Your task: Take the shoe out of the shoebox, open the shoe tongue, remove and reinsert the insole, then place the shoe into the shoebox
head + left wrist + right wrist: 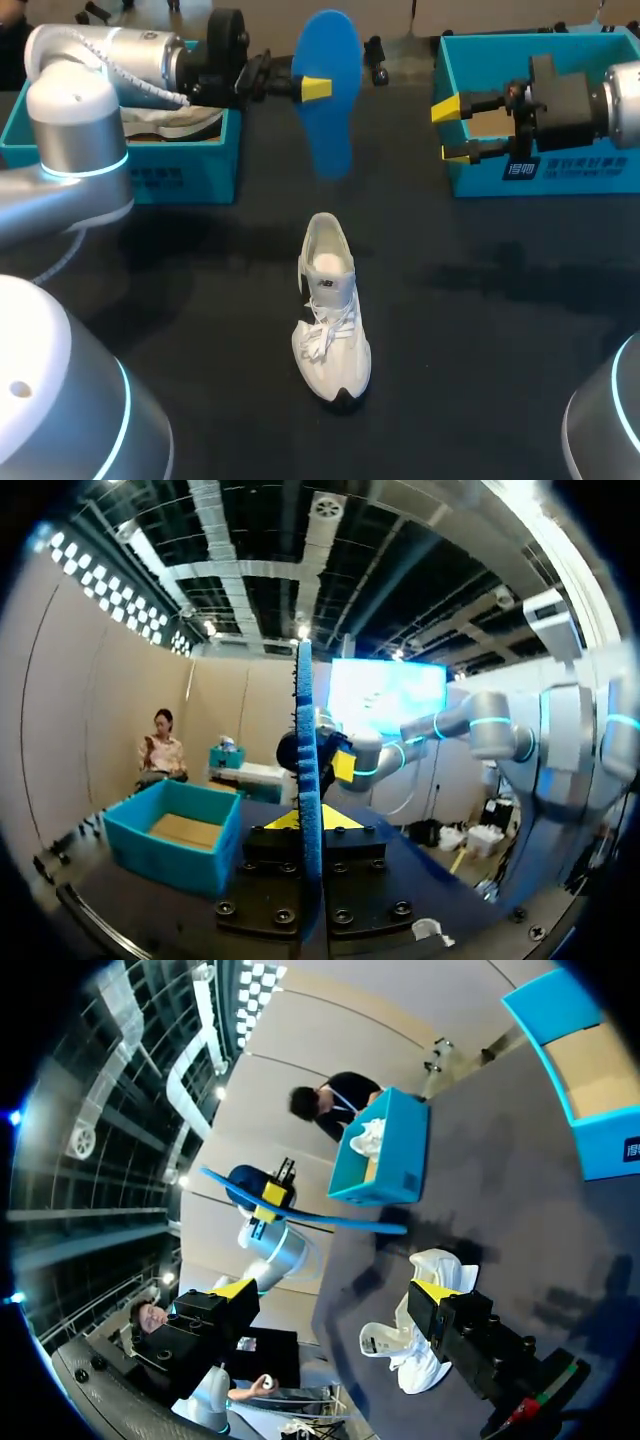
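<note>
A white shoe (330, 310) stands upright in the middle of the dark table, toe towards the near edge; it also shows in the right wrist view (390, 1345), below and beside one finger. The blue insole (326, 90) hangs in the air above the far part of the table, with my left gripper (315, 88) shut on it. In the left wrist view the insole (306, 780) stands edge-on between the yellow tips of that gripper (310, 820). My right gripper (450, 131) is open and empty in front of the right blue shoebox (600, 170), facing the insole (340, 1220).
A second blue box (190, 165) at the far left holds another white shoe. The right shoebox (590, 1140) shows a bare cardboard floor. Dark table surface lies around the shoe on all sides.
</note>
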Motion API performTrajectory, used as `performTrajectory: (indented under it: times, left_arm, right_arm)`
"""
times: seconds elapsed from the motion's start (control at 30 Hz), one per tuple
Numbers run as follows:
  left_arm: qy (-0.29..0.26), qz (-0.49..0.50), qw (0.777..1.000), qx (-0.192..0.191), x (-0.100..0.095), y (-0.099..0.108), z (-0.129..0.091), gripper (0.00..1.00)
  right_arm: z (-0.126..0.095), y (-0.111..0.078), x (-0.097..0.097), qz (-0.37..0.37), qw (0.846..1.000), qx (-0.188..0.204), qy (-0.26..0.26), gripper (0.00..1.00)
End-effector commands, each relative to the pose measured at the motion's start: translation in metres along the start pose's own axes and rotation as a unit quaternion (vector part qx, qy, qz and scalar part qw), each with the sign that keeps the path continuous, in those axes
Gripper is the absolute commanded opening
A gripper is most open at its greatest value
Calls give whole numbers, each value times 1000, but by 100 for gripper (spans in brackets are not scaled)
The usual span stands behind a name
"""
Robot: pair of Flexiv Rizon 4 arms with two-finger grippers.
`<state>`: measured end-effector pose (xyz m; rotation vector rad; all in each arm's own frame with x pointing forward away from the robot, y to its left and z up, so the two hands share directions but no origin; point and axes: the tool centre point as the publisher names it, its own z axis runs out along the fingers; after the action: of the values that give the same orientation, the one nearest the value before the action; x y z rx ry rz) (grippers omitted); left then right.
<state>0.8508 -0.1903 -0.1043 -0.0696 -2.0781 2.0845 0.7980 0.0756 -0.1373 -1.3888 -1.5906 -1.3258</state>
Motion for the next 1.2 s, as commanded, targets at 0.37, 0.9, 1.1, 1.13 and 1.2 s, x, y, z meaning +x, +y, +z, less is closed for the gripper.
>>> performTrajectory:
  times: [0.37, 0.9, 1.1, 1.13, 1.2]
  left_arm:
    - [-25, 158, 987, -24, 5, -1, 0, 0]
    - [22, 385, 923, -17, 11, 1, -2, 0]
    - [18, 484, 874, -22, 11, 3, -3, 0]
    - [11, 501, 865, -22, 11, 3, -3, 0]
    - [-3, 532, 847, -24, 10, 5, -3, 0]
  right_arm:
    - [1, 0, 1, 0, 1000, -1, -1, 100]
    - [1, 0, 1, 0, 1000, -1, -1, 100]
    - [1, 0, 1, 0, 1000, -1, -1, 100]
    - [1, 0, 1, 0, 1000, -1, -1, 100]
    - [1, 0, 1, 0, 1000, -1, -1, 100]
